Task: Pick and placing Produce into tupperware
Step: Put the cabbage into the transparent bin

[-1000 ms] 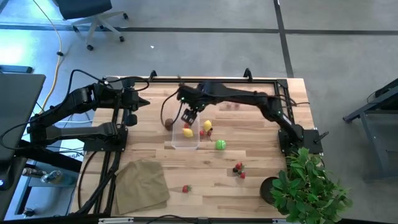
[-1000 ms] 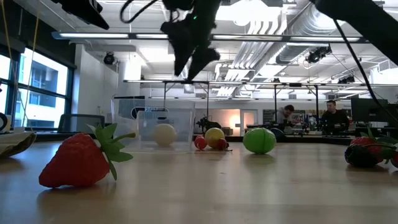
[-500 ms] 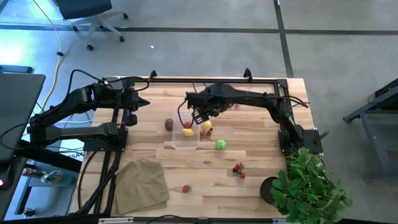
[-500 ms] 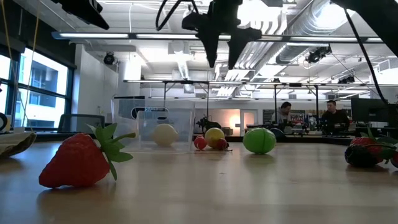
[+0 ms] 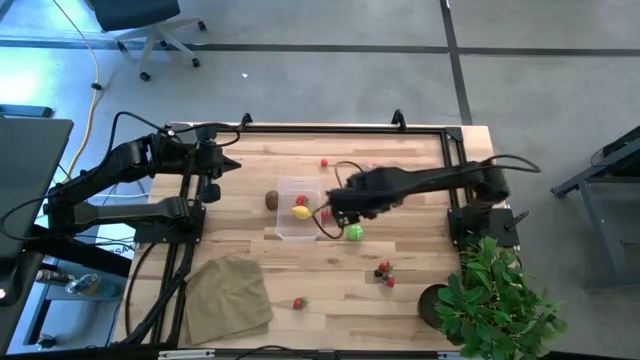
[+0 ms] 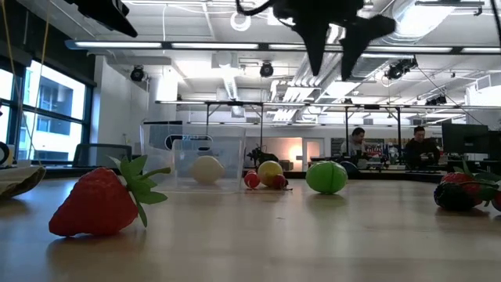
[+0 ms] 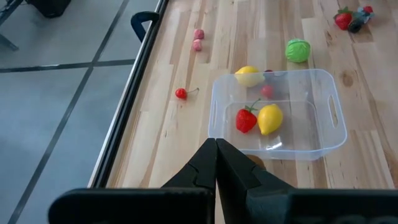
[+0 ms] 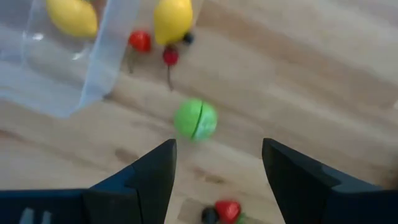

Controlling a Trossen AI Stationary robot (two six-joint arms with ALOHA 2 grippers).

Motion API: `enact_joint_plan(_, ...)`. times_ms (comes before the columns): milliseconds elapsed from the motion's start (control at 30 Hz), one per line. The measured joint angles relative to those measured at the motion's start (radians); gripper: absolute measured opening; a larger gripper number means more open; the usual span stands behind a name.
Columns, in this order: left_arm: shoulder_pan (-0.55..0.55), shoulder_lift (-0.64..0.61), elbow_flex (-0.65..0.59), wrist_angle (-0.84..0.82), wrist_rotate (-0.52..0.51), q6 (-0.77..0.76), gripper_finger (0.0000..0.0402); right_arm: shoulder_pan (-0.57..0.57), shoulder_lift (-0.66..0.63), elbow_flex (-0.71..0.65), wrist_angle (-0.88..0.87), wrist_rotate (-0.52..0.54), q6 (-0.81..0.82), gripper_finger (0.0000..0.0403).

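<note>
My right gripper (image 8: 216, 180) hangs above the table with its fingers spread wide and nothing between them. Directly past the fingertips lies the green ball (image 8: 195, 120), resting on the wood and apart from me. From overhead my wrist covers most of the ground around it, so I see only the ball (image 5: 354, 233) peeking out at the gripper's near edge, and the fingertips themselves are lost in the dark bulk of the arm.

Beyond the ball, farther out from my fingers, a yellow lemon (image 8: 172, 18) sits outside the tupperware (image 8: 81, 81), just beside its wall, with two red berries (image 8: 140, 41) next to it. A dark speck by the lemon is too small for me to identify. Through the clear wall I make out a second lemon (image 8: 71, 16), cut off at the frame edge.

My left gripper (image 7: 216, 163) is clenched shut, empty, well off to the tub's far side from my right one. From there the tupperware (image 7: 277, 112) shows a strawberry (image 7: 245, 119) and a lemon (image 7: 269, 118) touching inside it. The brown kiwi (image 5: 271, 199) lies outside the tub on that same side; my left fingers hide it in the wrist view.

Behind my right gripper a strawberry and something dark (image 8: 219, 213) show only in part.
</note>
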Motion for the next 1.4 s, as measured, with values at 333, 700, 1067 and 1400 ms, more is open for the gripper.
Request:
enact_joint_plan(333, 0.0, 0.0, 0.0, 0.0, 0.0, 0.0, 0.0001, 0.014, -0.15, -0.392, 0.4, -0.122, 0.085, 0.0229)
enact_joint_plan(700, 0.0, 0.0, 0.0, 0.0, 0.0, 0.0, 0.0001, 0.005, -0.145, -0.462, 0.488, -0.084, 0.177, 0.0249)
enact_joint_plan(1067, 0.0, 0.0, 0.0, 0.0, 0.0, 0.0, 0.0001, 0.005, -0.068, -0.462, 0.519, -0.077, 0.169, 0.0349)
enact_joint_plan(1400, 0.0, 0.0, 0.0, 0.0, 0.0, 0.0, 0.0001, 0.005, 0.007, -0.462, 0.566, -0.078, 0.142, 0.0385)
